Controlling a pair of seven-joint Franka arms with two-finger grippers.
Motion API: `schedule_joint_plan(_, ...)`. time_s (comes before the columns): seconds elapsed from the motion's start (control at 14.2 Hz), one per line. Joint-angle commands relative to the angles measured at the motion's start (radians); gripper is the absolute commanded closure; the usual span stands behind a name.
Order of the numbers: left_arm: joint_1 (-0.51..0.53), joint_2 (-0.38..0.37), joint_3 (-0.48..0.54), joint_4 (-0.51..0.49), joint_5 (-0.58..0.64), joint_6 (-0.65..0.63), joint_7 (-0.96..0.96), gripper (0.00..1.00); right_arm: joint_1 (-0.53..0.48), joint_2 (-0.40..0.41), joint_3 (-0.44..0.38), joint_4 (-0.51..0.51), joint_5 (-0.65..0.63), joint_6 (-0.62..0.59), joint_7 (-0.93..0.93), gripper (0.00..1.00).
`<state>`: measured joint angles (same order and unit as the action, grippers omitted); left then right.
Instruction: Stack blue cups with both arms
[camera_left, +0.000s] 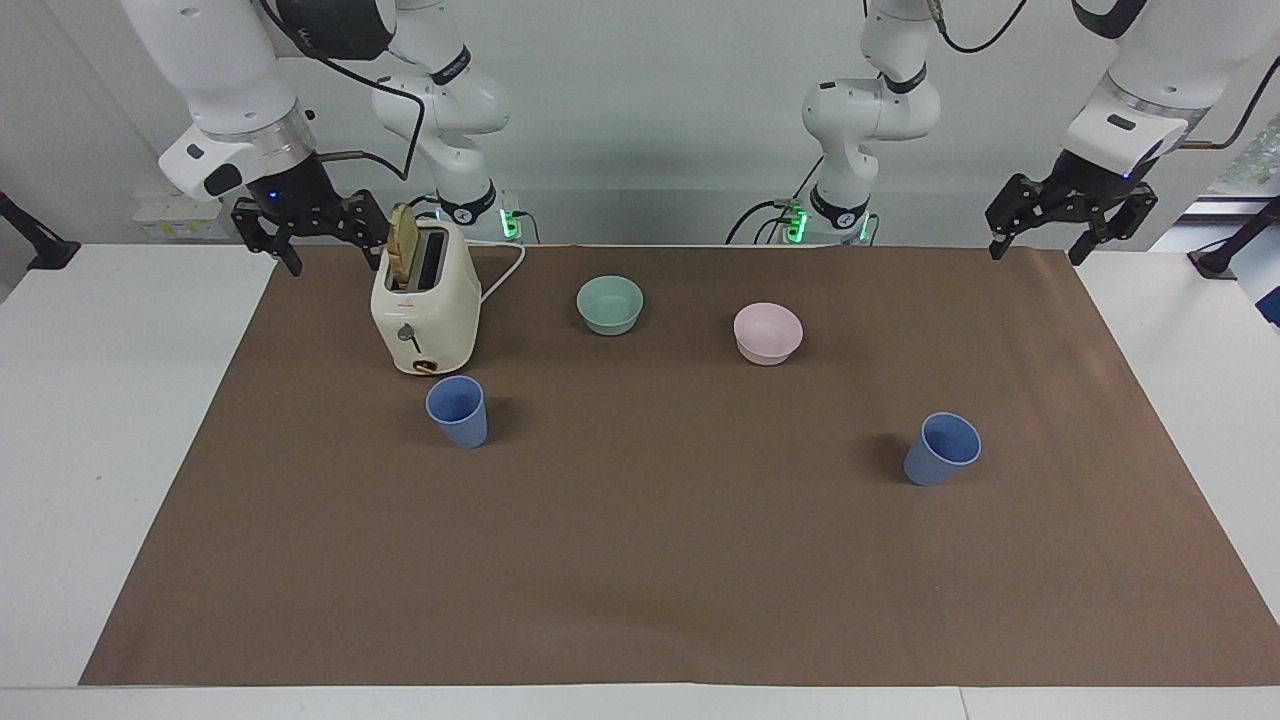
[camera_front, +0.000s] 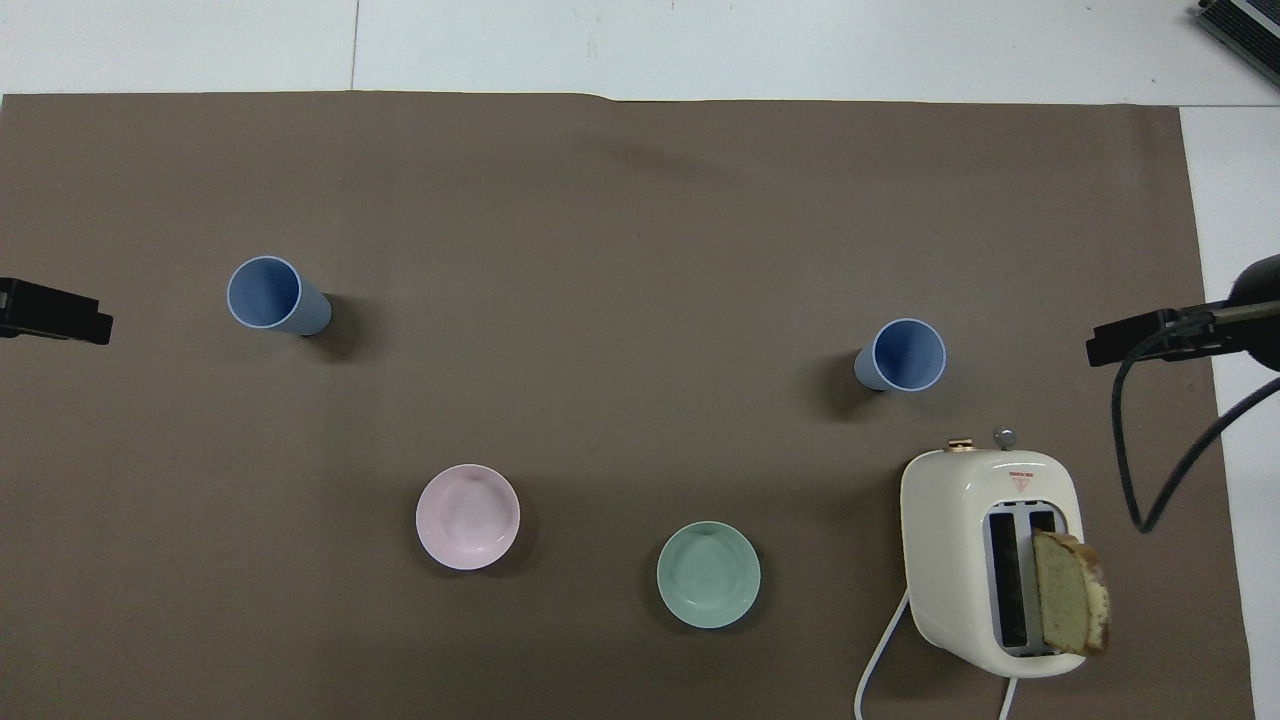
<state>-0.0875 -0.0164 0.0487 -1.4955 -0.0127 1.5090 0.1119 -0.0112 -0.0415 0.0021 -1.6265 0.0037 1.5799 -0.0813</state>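
Two blue cups (camera_left: 457, 410) (camera_left: 941, 449), upright, well apart, one beside the toaster (camera_left: 425, 310)

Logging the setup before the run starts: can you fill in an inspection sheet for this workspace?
Surface: brown mat on white table.
Job's things: two blue cups upright, apart; one beside the toaster, one toward the left arm's end.
Clutter: toaster with bread slice; green bowl; pink bowl.
End effectors: left end effector and right end effector open, raised, empty.
Cables: toaster cord.
Surroundings: two more white arms.
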Motion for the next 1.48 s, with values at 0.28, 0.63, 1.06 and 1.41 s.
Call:
schedule_joint_plan(0.28, -0.011, -0.007, 0.000, 0.004, 0.011, -0.021, -0.018, 0.00, -0.007, -0.021, 0.007, -0.030, -0.014, 0.023, -0.021, 0.00)
schedule_joint_plan(0.63, 0.000, -0.007, 0.002, 0.003, 0.011, -0.023, -0.018, 0.00, -0.004, -0.021, 0.007, -0.030, -0.011, 0.020, -0.020, 0.00)
schedule_joint_plan(1.06, 0.000, -0.008, 0.000, -0.003, 0.010, -0.016, -0.009, 0.00, -0.007, -0.021, 0.007, -0.030, -0.011, 0.022, -0.018, 0.00)
schedule_joint_plan(1.41, 0.000, -0.020, 0.000, -0.022, 0.011, -0.012, -0.008, 0.00, -0.007, -0.021, 0.007, -0.030, -0.011, 0.019, -0.018, 0.00)
